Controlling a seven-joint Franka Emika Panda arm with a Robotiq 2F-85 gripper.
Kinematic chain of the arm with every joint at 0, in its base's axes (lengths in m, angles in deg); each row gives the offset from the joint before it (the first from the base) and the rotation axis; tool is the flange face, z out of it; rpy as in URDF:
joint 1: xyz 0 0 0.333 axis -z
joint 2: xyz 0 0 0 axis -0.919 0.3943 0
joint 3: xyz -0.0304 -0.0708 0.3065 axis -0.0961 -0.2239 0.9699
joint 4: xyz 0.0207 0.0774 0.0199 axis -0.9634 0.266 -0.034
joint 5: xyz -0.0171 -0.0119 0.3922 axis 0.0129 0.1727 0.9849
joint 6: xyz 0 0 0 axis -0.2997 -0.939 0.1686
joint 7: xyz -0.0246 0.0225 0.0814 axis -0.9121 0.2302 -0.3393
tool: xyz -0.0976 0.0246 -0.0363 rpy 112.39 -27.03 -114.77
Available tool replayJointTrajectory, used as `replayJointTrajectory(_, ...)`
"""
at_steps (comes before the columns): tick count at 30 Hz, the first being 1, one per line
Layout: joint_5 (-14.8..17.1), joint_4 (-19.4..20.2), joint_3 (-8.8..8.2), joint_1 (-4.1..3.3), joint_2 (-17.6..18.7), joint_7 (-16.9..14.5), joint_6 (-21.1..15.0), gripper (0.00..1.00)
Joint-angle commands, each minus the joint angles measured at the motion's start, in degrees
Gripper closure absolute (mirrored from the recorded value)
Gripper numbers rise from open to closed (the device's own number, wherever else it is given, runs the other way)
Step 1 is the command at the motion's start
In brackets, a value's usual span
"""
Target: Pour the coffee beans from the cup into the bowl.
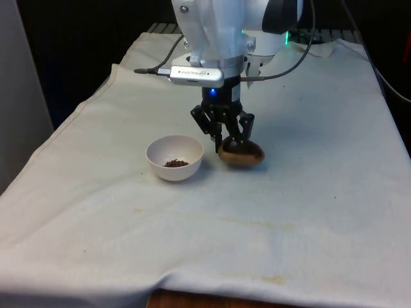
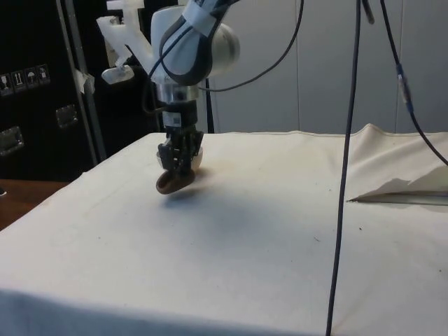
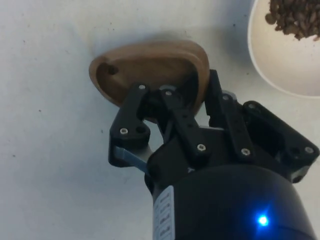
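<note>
The tool (image 1: 230, 142) pinches the wooden cup (image 1: 243, 154), tilted, beside the bowl (image 1: 174, 157).

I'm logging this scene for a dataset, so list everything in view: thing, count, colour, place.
bowl: one, white, on the cloth, at the front view's left of the cup.
coffee beans: a small heap, dark brown, in the bottom of the bowl.
cup: one, brown wood, beside the bowl, tilted, its inside looking bare in the wrist view; held by its rim.
cloth: one, white, covering the table, creased and faintly stained near the front edge.
cables: several, dark, hanging down in the side view and trailing from the wrist in the front view.
gripper: one, black, on the white arm, closed on the cup's rim.
</note>
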Motion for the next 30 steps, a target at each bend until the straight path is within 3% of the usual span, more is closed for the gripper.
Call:
replayJointTrajectory(1,0.46,0.06,0.34,0.17,-0.11,-0.29,-0.34,0.97)
replayJointTrajectory(12,0.06,0.00,0.00,-0.23,-0.11,0.06,-0.17,0.97)
replayJointTrajectory(14,0.06,0.00,0.00,-0.23,-0.06,0.00,-0.11,0.93)
replayJointTrajectory(17,0.00,-0.06,-0.06,-0.23,-0.06,0.00,0.00,0.74)
replayJointTrajectory(18,0.06,-0.06,-0.06,-0.23,-0.06,0.00,-0.06,0.74)
replayJointTrajectory(22,0.06,-0.06,-0.06,-0.23,-0.06,0.00,0.00,0.53)
replayJointTrajectory(27,0.00,-0.06,-0.06,-0.23,-0.06,-0.06,0.00,0.19)
replayJointTrajectory(28,0.00,-0.06,-0.06,-0.23,-0.06,-0.06,0.00,0.19)
replayJointTrajectory(30,0.00,-0.06,-0.06,-0.23,-0.06,-0.06,0.00,0.09)
